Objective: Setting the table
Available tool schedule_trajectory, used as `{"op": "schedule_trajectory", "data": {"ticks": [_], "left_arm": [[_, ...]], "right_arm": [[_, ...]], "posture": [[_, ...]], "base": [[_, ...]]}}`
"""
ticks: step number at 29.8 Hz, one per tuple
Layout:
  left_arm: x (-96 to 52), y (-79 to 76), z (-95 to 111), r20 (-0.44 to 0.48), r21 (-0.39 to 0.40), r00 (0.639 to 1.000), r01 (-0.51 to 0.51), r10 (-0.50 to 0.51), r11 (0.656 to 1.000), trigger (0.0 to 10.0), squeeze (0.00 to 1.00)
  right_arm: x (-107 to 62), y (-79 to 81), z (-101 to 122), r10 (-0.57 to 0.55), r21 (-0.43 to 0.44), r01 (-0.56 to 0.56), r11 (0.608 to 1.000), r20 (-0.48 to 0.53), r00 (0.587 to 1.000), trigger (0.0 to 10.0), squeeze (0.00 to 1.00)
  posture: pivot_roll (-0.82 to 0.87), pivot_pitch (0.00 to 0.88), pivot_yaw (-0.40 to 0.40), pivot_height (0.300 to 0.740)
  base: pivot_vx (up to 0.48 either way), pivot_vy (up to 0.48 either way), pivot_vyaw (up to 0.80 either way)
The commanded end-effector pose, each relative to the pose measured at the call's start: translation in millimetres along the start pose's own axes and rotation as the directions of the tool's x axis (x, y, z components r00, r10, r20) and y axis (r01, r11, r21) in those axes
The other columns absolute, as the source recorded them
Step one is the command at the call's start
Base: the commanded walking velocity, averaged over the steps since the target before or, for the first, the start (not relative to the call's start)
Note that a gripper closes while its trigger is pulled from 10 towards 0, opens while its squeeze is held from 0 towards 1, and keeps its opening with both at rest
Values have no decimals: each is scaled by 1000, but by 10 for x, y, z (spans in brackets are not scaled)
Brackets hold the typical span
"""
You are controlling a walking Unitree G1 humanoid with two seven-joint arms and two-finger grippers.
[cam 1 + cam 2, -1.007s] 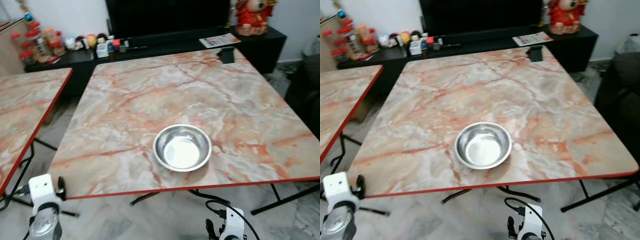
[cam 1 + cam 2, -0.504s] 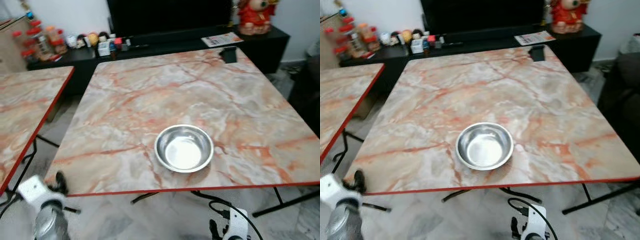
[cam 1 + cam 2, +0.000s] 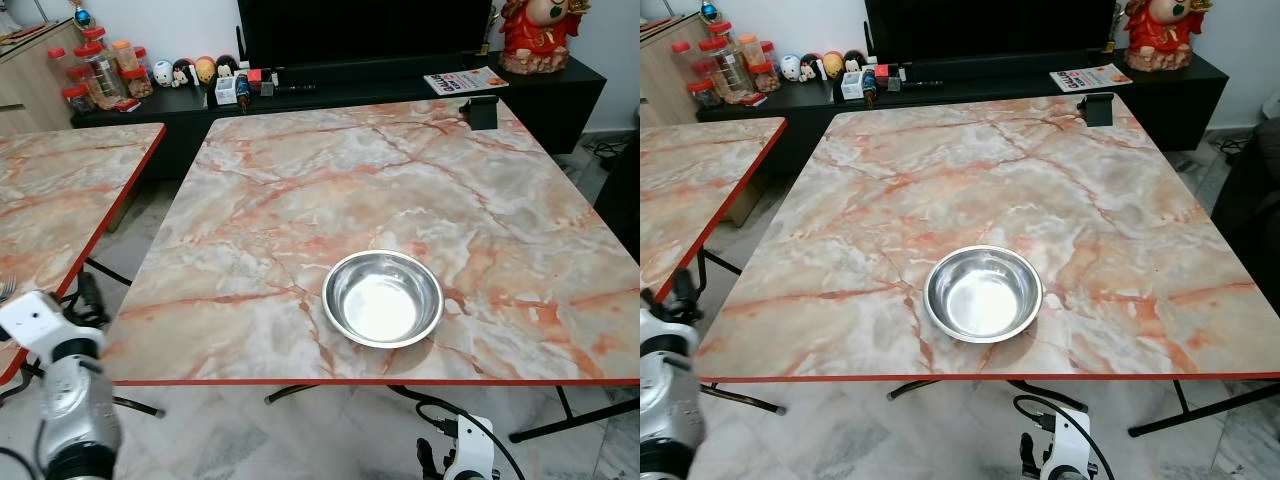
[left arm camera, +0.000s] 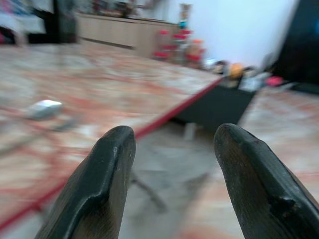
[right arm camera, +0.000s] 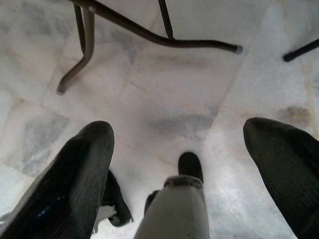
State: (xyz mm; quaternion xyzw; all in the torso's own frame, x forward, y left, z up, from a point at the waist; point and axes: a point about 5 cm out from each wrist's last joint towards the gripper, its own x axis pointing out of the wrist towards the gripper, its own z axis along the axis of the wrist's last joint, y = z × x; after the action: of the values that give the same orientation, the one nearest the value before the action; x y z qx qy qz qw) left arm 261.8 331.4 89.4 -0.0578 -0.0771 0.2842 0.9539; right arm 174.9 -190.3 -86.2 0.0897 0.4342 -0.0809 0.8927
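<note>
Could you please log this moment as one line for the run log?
task: setting table | steel bowl on marble table, near edge | left gripper open, raised beside table | right gripper open, low over floor

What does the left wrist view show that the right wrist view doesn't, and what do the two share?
Left wrist view: the marble side table with its red edge, a blurred pale object lying on it that I cannot identify, and red-lidded jars beyond it. Right wrist view: black metal table legs on the marbled floor, and the robot's own foot. Shared: each looks along an open, empty pincer, the left pincer and the right pincer.
</note>
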Motion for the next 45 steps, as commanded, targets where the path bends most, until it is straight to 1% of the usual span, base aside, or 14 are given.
{"op": "schedule_trajectory", "data": {"ticks": [1, 8, 11, 16, 19, 22, 23, 29, 33, 37, 38, 39, 41, 45], "left_arm": [[-43, 137, -47, -22, 43, 999, -47, 48, 998, 10000, 0], [-176, 374, -236, -127, 196, 985, -90, 116, 977, 10000, 0], [-329, 396, -541, -316, 292, 942, -16, 112, 956, 10000, 0], [-579, 291, -854, -472, 345, 880, 125, 57, 930, 10000, 0], [-666, 256, -949, -521, 350, 852, 162, 48, 923, 10000, 0], [-954, 193, -1203, -648, 348, 759, 221, 64, 911, 10000, 0], [-985, 191, -1224, -657, 353, 751, 228, 67, 907, 10000, 0], [-1004, 213, -1208, -619, 304, 780, 126, 95, 944, 10000, 0], [-1041, 176, -1260, -659, 302, 746, 146, 96, 942, 10000, 0], [-1211, 157, -1375, -729, 284, 679, 180, 91, 942, 10000, 0], [-1321, 159, -1434, -765, 286, 638, 222, 83, 932, 10000, 0], [-1321, 159, -1434, -765, 286, 638, 222, 83, 932, 10000, 0], [-1478, 163, -1508, -809, 283, 583, 272, 77, 920, 10000, 0], [-1552, 93, -1554, -838, 249, 544, 311, 43, 917, 10000, 0]], "right_arm": [[1, 36, -13, 7, 2, -7, 1000, -3, 1000, 10000, 0], [1, 27, -10, 3, 7, -3, 1000, -3, 1000, 10000, 0], [1, 19, -13, -2, 7, 2, 1000, -6, 1000, 10000, 0], [2, 19, -7, -6, 14, 6, 1000, -3, 1000, 10000, 0], [2, 18, -7, -9, 18, 9, 1000, -2, 1000, 10000, 0], [-1, -13, -9, -22, 17, 22, 1000, -7, 1000, 10000, 0], [-1, -17, -11, -23, 17, 23, 1000, -7, 1000, 10000, 0], [-6, -51, -7, -34, 27, 34, 999, -3, 999, 10000, 0], [-6, -50, -16, -31, 15, 31, 999, -10, 999, 10000, 0], [1, -29, 3, -27, 18, 27, 999, -7, 1000, 10000, 0], [5, -18, 15, -26, 20, 26, 999, -5, 1000, 10000, 0], [5, -18, 15, -26, 20, 26, 999, -5, 1000, 10000, 0], [5, -11, 9, -24, 19, 25, 1000, -8, 1000, 10000, 0], [-4, -27, -25, -28, 20, 29, 999, -18, 999, 10000, 0]], "posture": [[-125, 0, 79, 740], [-126, 0, 78, 740], [-129, 0, 81, 740], [-142, 0, 87, 740], [-142, 0, 87, 740], [-175, 0, 95, 740], [-175, 0, 95, 740], [-175, 0, 90, 740], [-168, 0, 84, 740], [-175, 0, 88, 740], [-180, 0, 90, 740], [-180, 0, 90, 740], [-187, 0, 91, 740], [-186, 0, 90, 740]], "base": [[0, 0, 0], [0, 0, 0], [0, 0, 0], [0, 0, 0], [0, 0, 0], [0, 0, 0], [0, 0, 0], [0, 0, 0], [0, 0, 0], [0, 0, 0], [0, 0, 0], [0, 0, 0], [0, 0, 0], [0, 0, 0]]}}
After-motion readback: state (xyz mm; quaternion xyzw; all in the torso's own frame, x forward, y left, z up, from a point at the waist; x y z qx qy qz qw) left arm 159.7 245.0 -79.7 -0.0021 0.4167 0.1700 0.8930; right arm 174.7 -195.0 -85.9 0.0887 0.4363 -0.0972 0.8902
